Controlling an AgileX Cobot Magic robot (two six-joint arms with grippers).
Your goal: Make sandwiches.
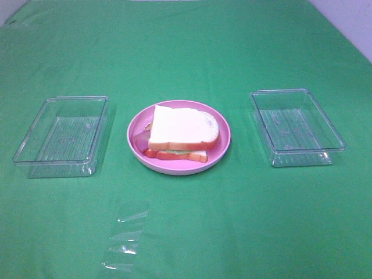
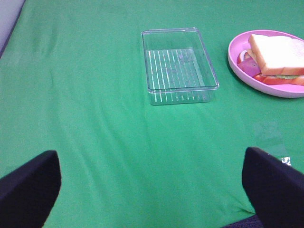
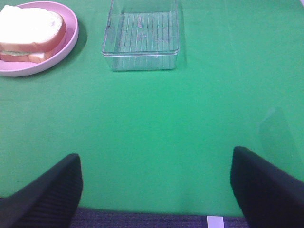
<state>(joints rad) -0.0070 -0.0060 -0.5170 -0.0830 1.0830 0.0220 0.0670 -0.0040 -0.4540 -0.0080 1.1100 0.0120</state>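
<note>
A stacked sandwich (image 1: 183, 129) lies on the round pink plate (image 1: 224, 139) at the table's middle: a white bread slice with orange-brown crust on top, green lettuce and reddish pieces under it, another slice at the bottom. The sandwich (image 2: 280, 57) shows again in the left wrist view and the sandwich (image 3: 31, 33) in the right wrist view. My left gripper (image 2: 152, 190) is open over bare green cloth, nothing between its fingers. The right gripper (image 3: 156, 190) stands open too, well short of the plate. Neither gripper shows in the high view.
A clear plastic tray (image 1: 63, 136) sits left of the plate and another clear tray (image 1: 296, 127) to its right; both look empty. A crumpled clear film (image 1: 125, 238) lies on the green cloth near the front edge.
</note>
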